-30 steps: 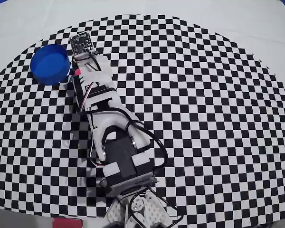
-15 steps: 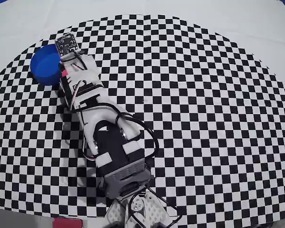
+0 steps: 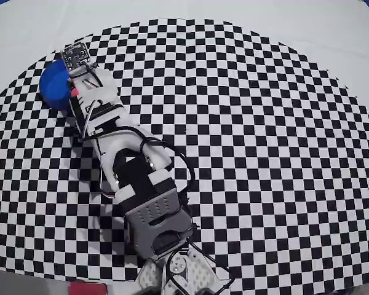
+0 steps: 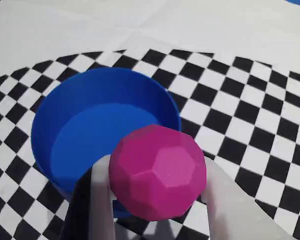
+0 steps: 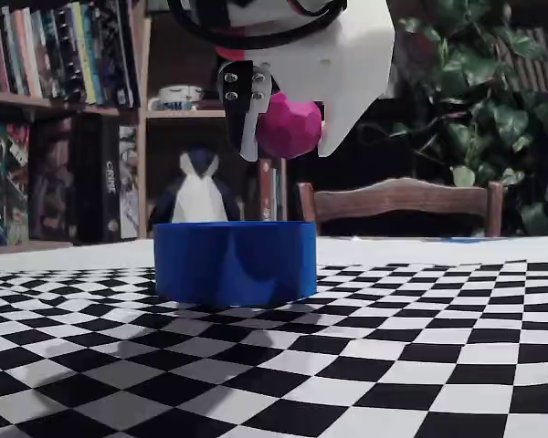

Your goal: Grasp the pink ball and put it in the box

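pink ball [image 4: 157,172] is held clamped between the jaws of the gripper [image 5: 288,128], above the box [image 5: 235,260] but over its near rim (wrist view) — if released now, it could be knocked off the rim onto the checkered mat [image 3: 264,153].

Bright, even light — soft shadows

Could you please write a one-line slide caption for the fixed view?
Pincer holds the pink ball above the blue box.
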Action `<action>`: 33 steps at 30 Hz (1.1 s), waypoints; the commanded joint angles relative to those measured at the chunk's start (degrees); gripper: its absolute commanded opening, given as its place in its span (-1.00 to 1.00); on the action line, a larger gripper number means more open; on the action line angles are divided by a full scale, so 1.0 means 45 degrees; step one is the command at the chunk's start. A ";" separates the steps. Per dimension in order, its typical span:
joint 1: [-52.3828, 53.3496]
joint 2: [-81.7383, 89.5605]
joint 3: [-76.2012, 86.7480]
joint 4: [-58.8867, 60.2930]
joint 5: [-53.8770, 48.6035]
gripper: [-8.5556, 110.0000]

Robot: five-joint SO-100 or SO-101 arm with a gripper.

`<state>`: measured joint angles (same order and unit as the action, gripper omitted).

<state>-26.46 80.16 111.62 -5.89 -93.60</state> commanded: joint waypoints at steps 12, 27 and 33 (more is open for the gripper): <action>-0.0332 -0.0859 -0.1914 0.0371 0.0078 -0.86; -0.0371 -0.2422 -0.3848 0.0742 0.0078 -0.86; -0.0508 -0.2930 -0.4531 0.0918 0.0117 -0.86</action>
<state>-27.95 66.71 94.83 -2.29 -93.60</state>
